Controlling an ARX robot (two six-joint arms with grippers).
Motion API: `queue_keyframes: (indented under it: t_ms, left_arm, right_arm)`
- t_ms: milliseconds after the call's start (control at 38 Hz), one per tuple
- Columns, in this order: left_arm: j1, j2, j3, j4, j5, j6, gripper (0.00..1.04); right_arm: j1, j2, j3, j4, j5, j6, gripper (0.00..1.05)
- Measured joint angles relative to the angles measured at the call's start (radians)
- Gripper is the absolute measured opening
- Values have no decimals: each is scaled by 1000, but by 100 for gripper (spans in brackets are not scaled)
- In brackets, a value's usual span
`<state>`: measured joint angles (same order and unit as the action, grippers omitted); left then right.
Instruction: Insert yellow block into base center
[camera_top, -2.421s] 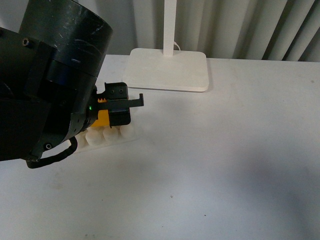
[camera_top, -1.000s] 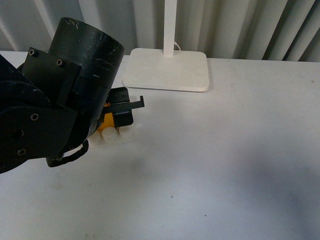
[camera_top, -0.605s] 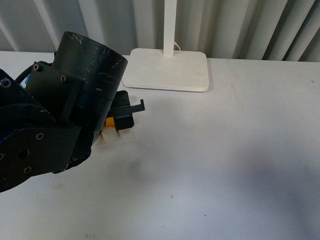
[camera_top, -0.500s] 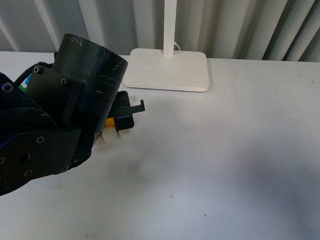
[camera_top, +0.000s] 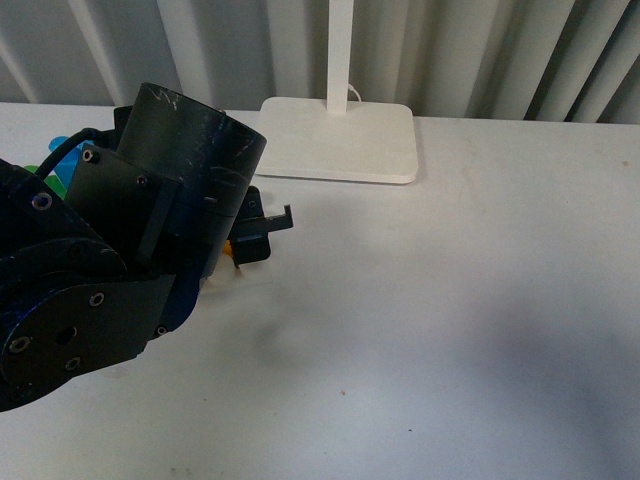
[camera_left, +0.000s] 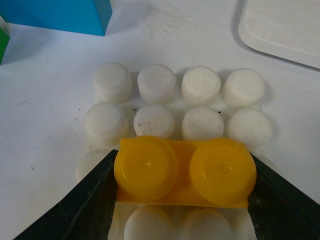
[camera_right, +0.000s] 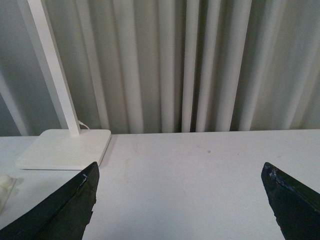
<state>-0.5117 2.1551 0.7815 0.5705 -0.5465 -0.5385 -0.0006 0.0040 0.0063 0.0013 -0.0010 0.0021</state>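
Observation:
In the left wrist view my left gripper (camera_left: 185, 186) is shut on the yellow block (camera_left: 185, 172), its dark fingers (camera_left: 92, 202) pressed against both short ends. The block, two studs up, lies over the middle two studs of the third row of the white base (camera_left: 156, 82). I cannot tell whether it is pressed down or just above them. In the front view the bulky left arm hides nearly everything; only a sliver of the yellow block (camera_top: 228, 243) and a bit of the base (camera_top: 236, 273) show beside the left gripper (camera_top: 255, 237). My right gripper (camera_right: 182, 200) is open over bare table.
A blue brick (camera_left: 60, 15) and a green brick's edge (camera_left: 2, 45) lie just beyond the base. The white slab (camera_top: 335, 140) with its upright pole (camera_top: 338, 50) stands behind, near a pleated curtain. White table stretches to the right.
The left arm has moved lower over the base, so less of the base and yellow block shows in the front view. The block stays in the shut jaws.

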Motion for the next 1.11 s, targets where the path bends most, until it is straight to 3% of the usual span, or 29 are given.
queue_keyframes:
  t_ms: [211,421,789,1105]
  left_arm:
    - [16,-23,-2,6,33,6,65]
    - [38,-45,-27,25,94,5,100]
    - [132,-296,-151,89,97,45,98]
    - [271,-760,-390,72,233,48,98]
  right_arm:
    - [0,0,0,0,0,0,95]
    - [0,0,0,0,0,0,95]
    - [0,0,0,0,0,0,95]
    - [0,0,0,0,0,0,95]
